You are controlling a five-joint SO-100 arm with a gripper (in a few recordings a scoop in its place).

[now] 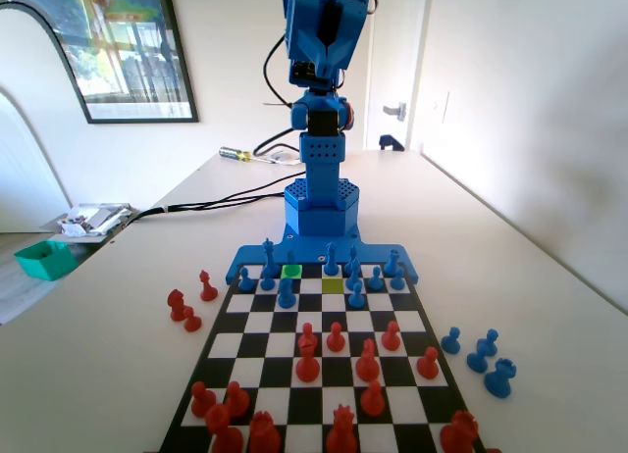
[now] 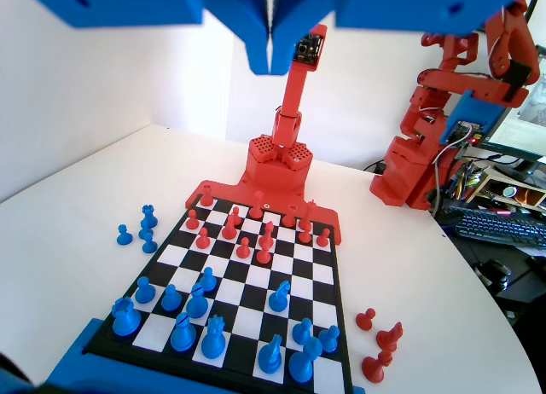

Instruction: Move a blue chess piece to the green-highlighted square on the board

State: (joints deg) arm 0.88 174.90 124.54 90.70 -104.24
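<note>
The board (image 1: 257,363) lies in front of the blue arm in the fixed view, with blue pieces on the far rows and red pieces near the camera. The green-highlighted square (image 1: 291,271) is in the farthest row, left of centre, with nothing on it. A duller olive square (image 1: 333,284) lies one row nearer and to its right. A blue chess piece (image 1: 286,293) stands just in front of the green square. My gripper (image 2: 271,61) hangs high above the board (image 2: 318,273) in the wrist view, jaws pressed together with nothing between them.
Blue pieces (image 1: 481,360) stand off the board at the right in the fixed view, and red pieces (image 1: 186,306) at the left. A green box (image 1: 44,259) and clutter sit at the table's left edge. Cables run behind the arm's base.
</note>
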